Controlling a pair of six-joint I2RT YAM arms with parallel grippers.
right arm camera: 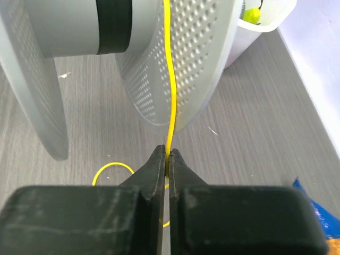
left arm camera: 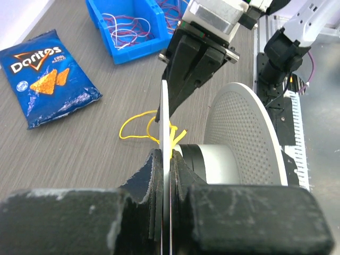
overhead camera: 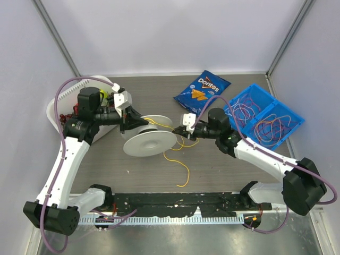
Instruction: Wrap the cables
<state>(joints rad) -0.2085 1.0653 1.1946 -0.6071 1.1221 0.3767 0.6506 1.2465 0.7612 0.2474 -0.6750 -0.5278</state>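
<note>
A translucent white round spool [overhead camera: 150,142] is held tilted in the air over mid-table. My left gripper [overhead camera: 139,123] is shut on the edge of one spool flange [left arm camera: 164,106], seen edge-on between the fingers in the left wrist view [left arm camera: 168,159]. The other flange [left arm camera: 244,138] is to the right. The yellow cable [overhead camera: 175,158] runs from the spool hub across the table in loose loops. My right gripper [overhead camera: 179,129] is shut on the yellow cable [right arm camera: 170,95] just to the right of the spool, the strand pinched at the fingertips [right arm camera: 168,155] and running up over a flange [right arm camera: 196,64].
A blue two-part bin [overhead camera: 264,113] at the right holds several white, purple and red cables. A blue Doritos bag [overhead camera: 202,89] lies behind the spool. A white basket [overhead camera: 79,82] stands at the left. A black rail [overhead camera: 175,204] runs along the near edge.
</note>
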